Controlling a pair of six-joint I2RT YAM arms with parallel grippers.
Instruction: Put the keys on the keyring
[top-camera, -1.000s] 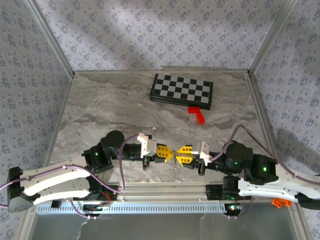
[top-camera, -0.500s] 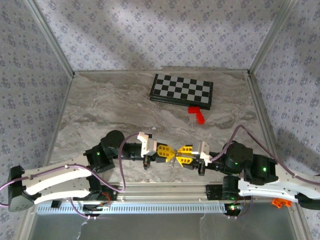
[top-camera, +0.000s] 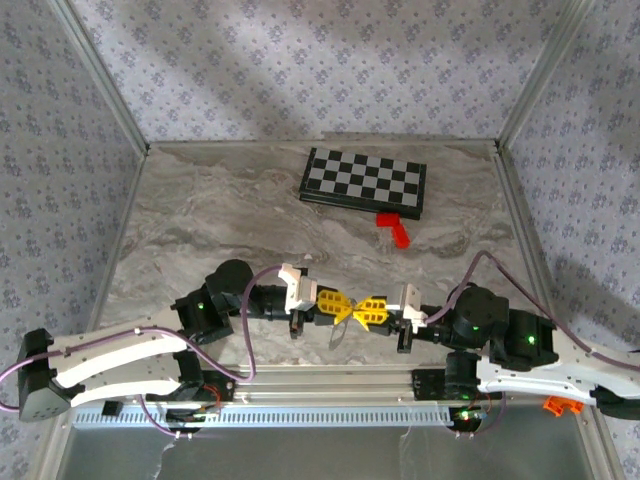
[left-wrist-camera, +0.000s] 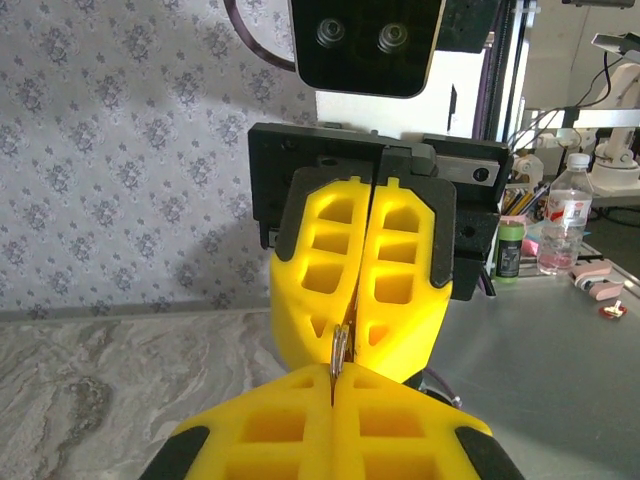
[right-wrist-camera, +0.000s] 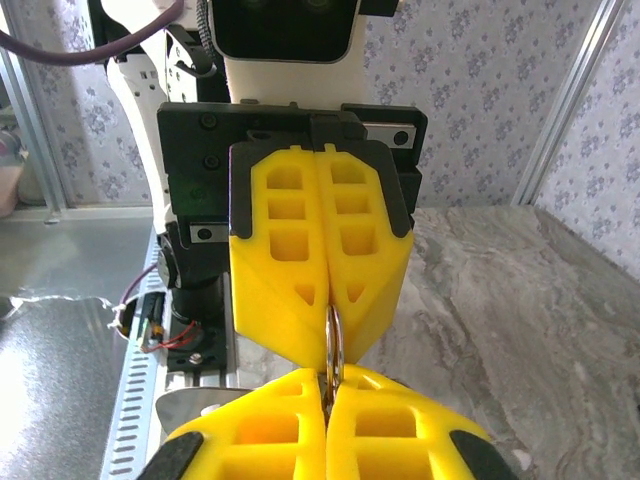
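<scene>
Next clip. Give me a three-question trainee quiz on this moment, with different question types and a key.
1. True or false: the left end effector and the right end effector are both shut, tip to tip.
2. Where is the red block relative to the chessboard? A on top of it; B beside its near edge; C far left of it.
3. Fill in: both end effectors pinch the thin silvery ____.
Key: 1 true; 2 B; 3 keyring.
</scene>
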